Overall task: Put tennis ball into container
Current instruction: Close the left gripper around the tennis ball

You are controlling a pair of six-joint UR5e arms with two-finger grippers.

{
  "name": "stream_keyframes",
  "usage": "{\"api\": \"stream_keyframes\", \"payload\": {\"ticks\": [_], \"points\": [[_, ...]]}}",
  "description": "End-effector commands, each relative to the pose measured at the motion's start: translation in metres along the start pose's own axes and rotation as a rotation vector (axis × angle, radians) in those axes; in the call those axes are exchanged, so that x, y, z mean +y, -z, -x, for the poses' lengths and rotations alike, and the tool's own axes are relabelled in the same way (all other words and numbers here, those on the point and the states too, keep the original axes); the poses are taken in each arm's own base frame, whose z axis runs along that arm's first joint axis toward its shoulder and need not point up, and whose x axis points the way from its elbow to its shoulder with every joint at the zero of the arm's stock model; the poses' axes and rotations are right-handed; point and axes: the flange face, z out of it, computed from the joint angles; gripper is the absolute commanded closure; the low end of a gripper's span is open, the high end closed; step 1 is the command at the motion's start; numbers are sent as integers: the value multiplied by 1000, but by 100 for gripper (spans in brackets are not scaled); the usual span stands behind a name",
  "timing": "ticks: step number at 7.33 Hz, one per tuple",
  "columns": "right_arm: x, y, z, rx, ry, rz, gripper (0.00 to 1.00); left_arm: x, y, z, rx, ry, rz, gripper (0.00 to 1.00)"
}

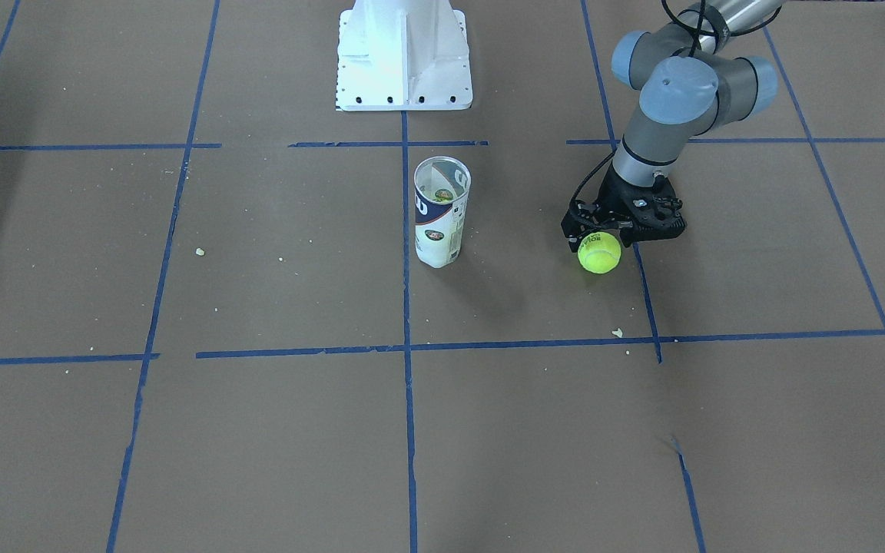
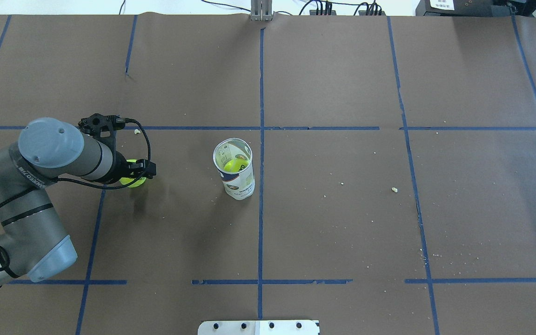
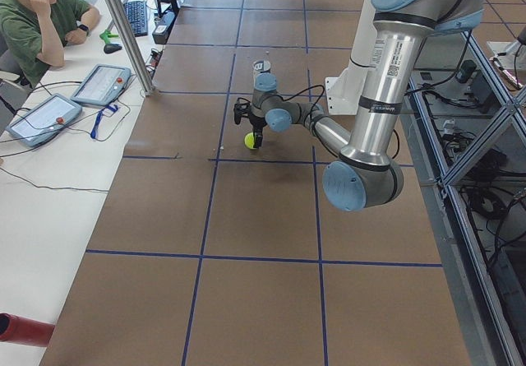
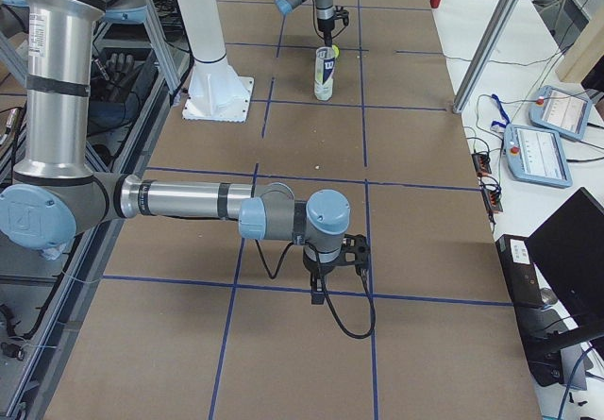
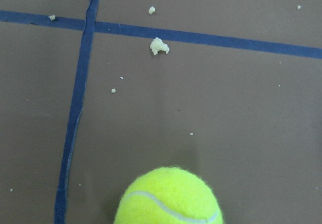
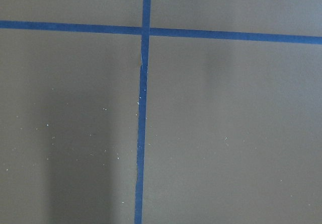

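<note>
Sitting at tips of left fingers (image 1: 575, 240): tennis ball (image 1: 600, 253) | whether gripped: cannot tell | right fingers (image 4: 316, 288): cannot tell

Left grip unclear, edges cropped

The left gripper (image 1: 601, 240) sits over the tennis ball (image 1: 600, 255) but I cannot tell whether its fingertips clamp it. From overhead the wrist covers most of the ball, and the wrist camera's bottom edge cuts it off. The right gripper (image 4: 326, 274) shows only from the side, its jaws unreadable. Something yellow-green inside the container (image 2: 236, 181) is blurred by the plastic. The white pedestal (image 1: 404, 54) is cropped at the top edge.
</note>
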Motion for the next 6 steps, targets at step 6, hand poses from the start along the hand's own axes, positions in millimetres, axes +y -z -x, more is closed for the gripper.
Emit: {"api": "stream_keyframes", "payload": {"ticks": [6], "points": [[0, 0, 0, 0, -1, 1, 0, -3, -14, -5, -18, -1, -3, 0]]}}
